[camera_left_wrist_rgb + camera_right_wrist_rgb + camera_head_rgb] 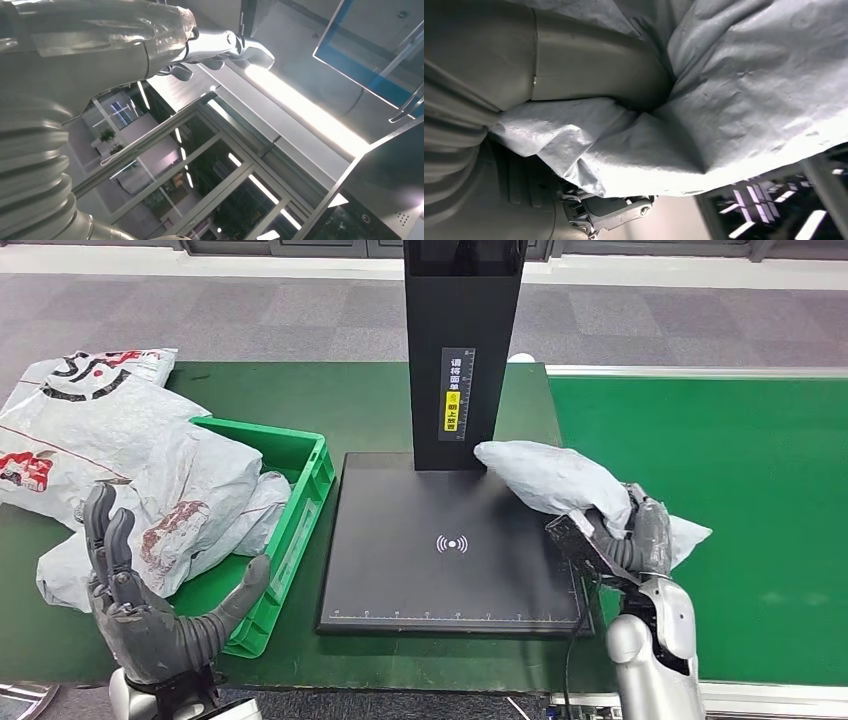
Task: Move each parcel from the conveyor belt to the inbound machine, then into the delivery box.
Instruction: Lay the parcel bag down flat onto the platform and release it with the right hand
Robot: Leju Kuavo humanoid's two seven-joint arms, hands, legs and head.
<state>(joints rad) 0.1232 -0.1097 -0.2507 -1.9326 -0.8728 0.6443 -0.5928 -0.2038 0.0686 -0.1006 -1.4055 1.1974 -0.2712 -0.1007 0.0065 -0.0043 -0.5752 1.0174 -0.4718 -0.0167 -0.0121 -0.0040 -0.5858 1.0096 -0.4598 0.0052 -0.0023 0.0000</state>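
A grey plastic parcel (545, 475) lies over the right edge of the black inbound machine's plate (440, 570), just beside its black column (463, 350). My right hand (635, 535) grips the parcel's near end from below and behind. In the right wrist view the thick thumb (589, 65) presses into the crumpled grey parcel (749, 90). My left hand (150, 605) is raised at the lower left with its fingers spread, holding nothing. In the left wrist view that hand (150, 40) points up toward the ceiling. The green delivery box (300, 500) stands left of the plate.
Several grey and white parcels (130, 460) are heaped in and over the green box. The green conveyor belt (740, 500) runs off to the right. A cable hangs near the plate's front right corner (572, 640).
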